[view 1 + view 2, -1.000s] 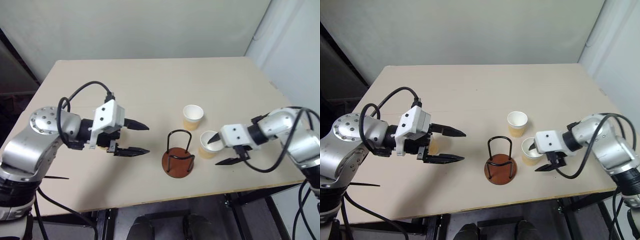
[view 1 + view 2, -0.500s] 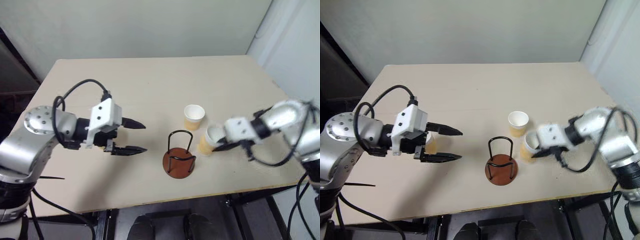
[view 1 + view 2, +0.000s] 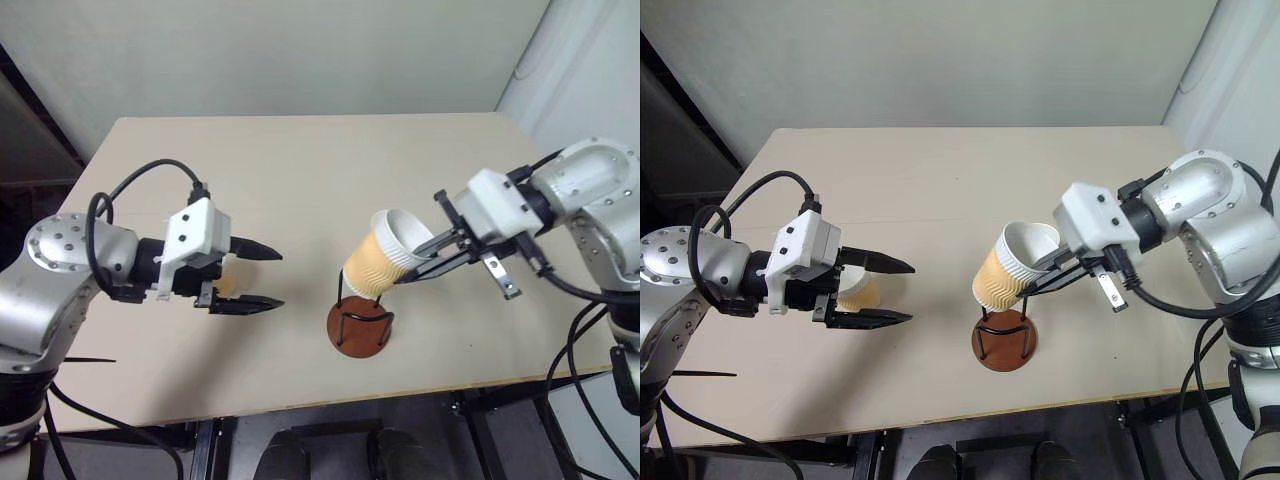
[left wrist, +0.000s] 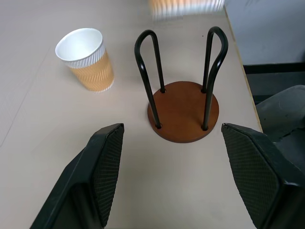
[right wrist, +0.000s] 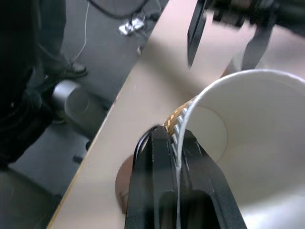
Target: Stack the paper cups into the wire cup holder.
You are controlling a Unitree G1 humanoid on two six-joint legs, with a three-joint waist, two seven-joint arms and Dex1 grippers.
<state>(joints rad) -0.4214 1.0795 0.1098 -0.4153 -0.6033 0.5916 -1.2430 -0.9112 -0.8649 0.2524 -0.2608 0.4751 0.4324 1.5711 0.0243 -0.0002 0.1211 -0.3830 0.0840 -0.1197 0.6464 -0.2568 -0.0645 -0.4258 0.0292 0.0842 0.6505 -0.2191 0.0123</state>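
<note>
The wire cup holder [image 3: 359,322] is found nearest the front edge of the table [image 3: 300,170], empty: a smooth round reddish-brown disc base bearing thin black wire uprights bent into arches.

Directly above it a paper cup [image 3: 384,256] is carried tilted, clear of the table, its base towards the holder and its mouth turned up towards the right arm. It is pinched at the rim by the closed right gripper [image 3: 1052,272], one finger inside the wall and one outside. The cup is tapered, white inside, with a ribbed pale orange sleeve.

The step in hand is judged to be the transfer of the first cup to the holder. For the next move, the cup would have to be righted, centred between the wire arches and lowered onto the disc before release.

To the left, the left gripper [image 3: 262,278] is held with its fingers spread wide and empty, a second cup [image 3: 858,291] standing on the table below and beyond them.

A third cup [image 4: 87,59] stands upright beyond the holder.
</note>
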